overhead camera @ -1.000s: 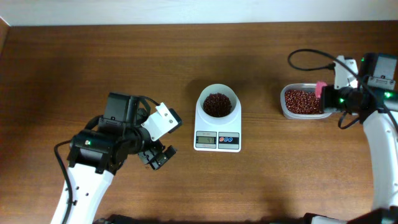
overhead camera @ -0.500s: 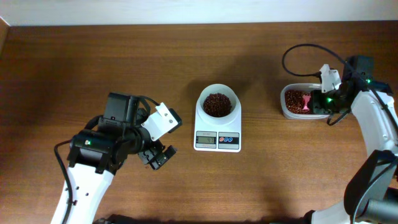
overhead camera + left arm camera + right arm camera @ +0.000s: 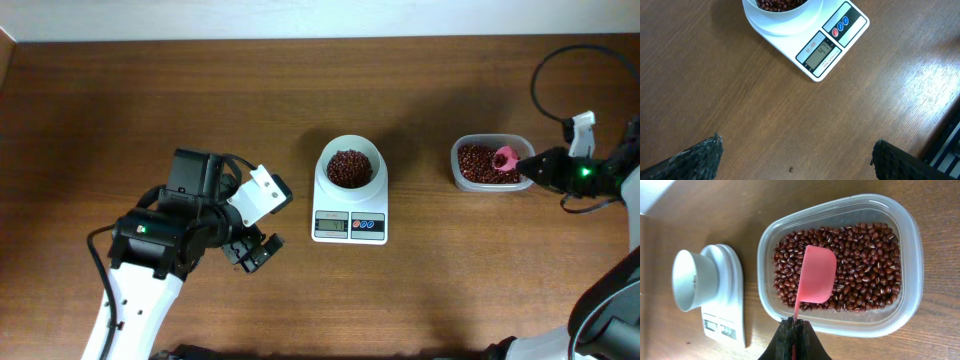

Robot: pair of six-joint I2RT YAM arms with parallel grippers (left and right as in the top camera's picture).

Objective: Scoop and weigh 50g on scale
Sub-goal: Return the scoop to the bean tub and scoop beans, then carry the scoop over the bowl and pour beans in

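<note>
Pink plastic scoop point(image 3: 816, 275) lies over the dark red beans point(image 3: 865, 275) in the clear rectangular plastic tub point(image 3: 916, 265), at the right of the overhead frame. Your right gripper point(image 3: 794, 325) is pinched fully closed on the tip of its thin handle. Your left gripper point(image 3: 255, 250) hangs at lower left, jaws spread wide, holding nothing. The small white rectangular digital scale point(image 3: 349, 226) sits at frame centre, and the round white bowl point(image 3: 349, 141) on top of it already holds beans. With so narrow a hold, the scoop may well twist or slip as you dig. Nothing steadies the tub, so it may slide. Beans could spill onto the brown wooden table point(image 3: 150, 100) on the way across, and a full scoop might overshoot the target. Only the right wrist view shows the grip on the handle. Only the left wrist view brings the grey display close, though its digits are too blurred to read with certainty. Only the overhead view shows both arms at once.
</note>
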